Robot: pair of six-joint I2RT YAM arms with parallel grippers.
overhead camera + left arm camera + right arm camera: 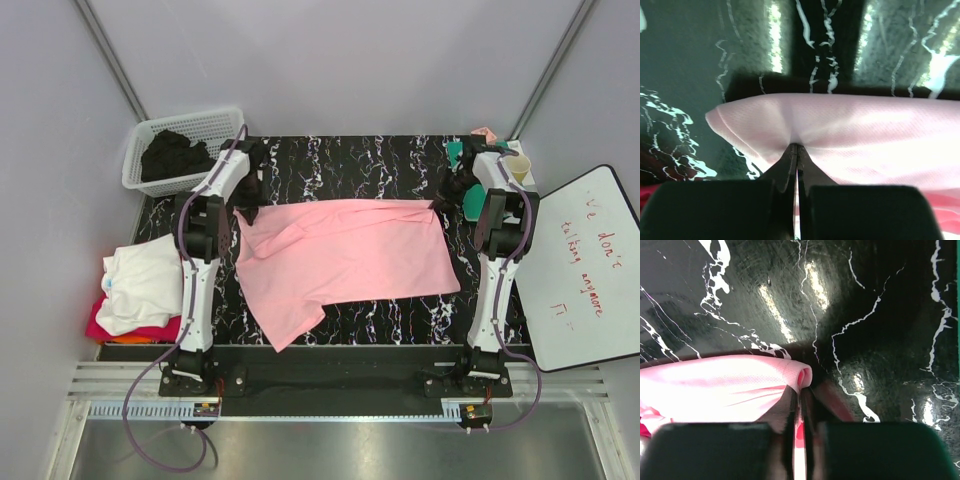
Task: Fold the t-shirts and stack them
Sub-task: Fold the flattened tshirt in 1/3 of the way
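A light pink t-shirt [345,255] lies spread across the black marbled table [340,165]. My left gripper [247,210] is shut on its far left corner; in the left wrist view the pink cloth [850,130] bunches at the closed fingertips [796,148]. My right gripper [440,205] is shut on the far right corner, where the pink hem [795,374] curls over the closed tips [801,391]. A white t-shirt [140,280] tops a stack at the left edge, over a magenta-red one [105,325] and an orange one [135,338]. Black t-shirts [175,155] fill the basket.
The white lattice basket [150,130] stands at the far left corner. A paper cup [517,167], green items [457,152] and a whiteboard [590,265] sit at the right. Grey walls enclose the table on three sides.
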